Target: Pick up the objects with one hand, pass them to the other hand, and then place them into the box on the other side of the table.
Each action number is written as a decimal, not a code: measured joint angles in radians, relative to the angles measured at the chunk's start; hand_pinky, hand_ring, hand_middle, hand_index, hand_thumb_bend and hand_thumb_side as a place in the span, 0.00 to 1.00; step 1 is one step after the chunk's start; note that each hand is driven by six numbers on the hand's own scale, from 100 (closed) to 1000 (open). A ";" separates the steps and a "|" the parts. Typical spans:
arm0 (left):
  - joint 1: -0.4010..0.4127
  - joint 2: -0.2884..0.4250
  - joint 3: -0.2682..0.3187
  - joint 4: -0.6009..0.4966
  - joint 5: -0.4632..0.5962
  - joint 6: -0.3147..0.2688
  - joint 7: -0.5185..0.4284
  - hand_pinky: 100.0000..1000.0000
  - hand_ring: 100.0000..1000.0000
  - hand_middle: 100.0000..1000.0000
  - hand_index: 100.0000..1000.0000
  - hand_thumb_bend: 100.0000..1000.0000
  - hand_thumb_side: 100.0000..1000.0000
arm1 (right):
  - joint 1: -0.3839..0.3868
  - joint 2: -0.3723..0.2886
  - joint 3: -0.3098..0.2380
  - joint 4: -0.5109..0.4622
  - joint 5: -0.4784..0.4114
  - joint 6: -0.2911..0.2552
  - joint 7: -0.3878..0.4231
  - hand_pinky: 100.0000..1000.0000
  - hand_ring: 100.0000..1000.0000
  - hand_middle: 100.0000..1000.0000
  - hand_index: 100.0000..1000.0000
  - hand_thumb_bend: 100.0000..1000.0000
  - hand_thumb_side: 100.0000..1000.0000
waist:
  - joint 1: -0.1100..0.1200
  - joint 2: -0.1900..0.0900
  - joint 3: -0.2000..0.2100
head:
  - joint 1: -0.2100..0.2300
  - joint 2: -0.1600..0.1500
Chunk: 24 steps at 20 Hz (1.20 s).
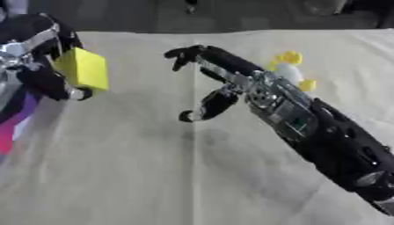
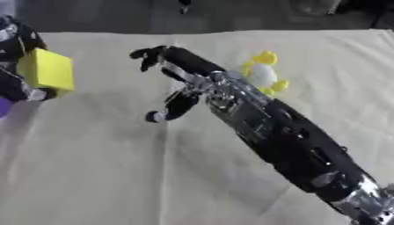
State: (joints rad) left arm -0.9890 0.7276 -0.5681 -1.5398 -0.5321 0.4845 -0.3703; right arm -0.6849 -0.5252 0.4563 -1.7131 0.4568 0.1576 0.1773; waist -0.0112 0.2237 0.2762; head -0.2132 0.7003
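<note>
A yellow block is held above the table's left side, with my left hand shut on it from behind and below. My right hand reaches in from the lower right to the middle of the table, fingers spread and thumb hanging down, holding nothing. It is about a hand's width to the right of the block. A white and yellow toy lies on the cloth behind my right forearm, partly hidden by it.
A purple and pink box shows at the left edge, below my left hand. A cream cloth covers the table. A dark floor lies beyond the far edge.
</note>
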 measured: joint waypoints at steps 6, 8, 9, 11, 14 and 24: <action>0.076 0.086 0.101 0.021 0.026 0.035 0.083 0.65 0.47 0.29 0.33 0.41 0.00 | 0.005 0.000 -0.005 -0.007 -0.024 0.020 -0.024 0.86 0.81 0.66 0.90 0.54 0.00 | 0.000 0.002 0.001 | 0.068 -0.020; 0.090 0.099 0.121 0.043 0.031 0.043 0.104 0.65 0.47 0.29 0.33 0.38 0.00 | 0.006 -0.001 -0.005 -0.016 -0.028 0.020 -0.030 0.85 0.81 0.66 0.90 0.53 0.00 | 0.000 0.003 0.002 | 0.097 -0.028; 0.094 0.100 0.131 0.058 0.031 0.047 0.115 0.65 0.47 0.30 0.33 0.38 0.00 | 0.008 -0.001 -0.005 -0.021 -0.030 0.021 -0.033 0.85 0.81 0.66 0.90 0.53 0.00 | 0.000 0.004 0.003 | 0.112 -0.033; 0.096 0.100 0.149 0.095 0.030 0.051 0.135 0.65 0.48 0.30 0.34 0.37 0.00 | 0.009 -0.002 -0.005 -0.034 -0.034 0.022 -0.041 0.84 0.81 0.65 0.89 0.50 0.00 | -0.001 0.004 0.003 | 0.137 -0.041; 0.096 0.099 0.172 0.162 0.025 0.047 0.164 0.65 0.48 0.31 0.34 0.31 0.00 | 0.019 -0.006 -0.010 -0.058 -0.053 0.036 -0.062 0.84 0.81 0.65 0.89 0.49 0.00 | -0.008 0.009 -0.004 | 0.166 -0.048; 0.101 0.074 0.227 0.364 0.005 0.018 0.251 0.66 0.51 0.36 0.40 0.31 0.00 | 0.044 -0.056 -0.039 -0.164 -0.090 0.074 -0.099 0.84 0.81 0.66 0.89 0.50 0.02 | -0.044 0.035 -0.054 | 0.234 -0.065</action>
State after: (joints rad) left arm -0.8879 0.8015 -0.3409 -1.1762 -0.5268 0.5020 -0.1196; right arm -0.6413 -0.5810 0.4176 -1.8772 0.3671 0.2314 0.0786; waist -0.0552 0.2583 0.2219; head 0.0204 0.6355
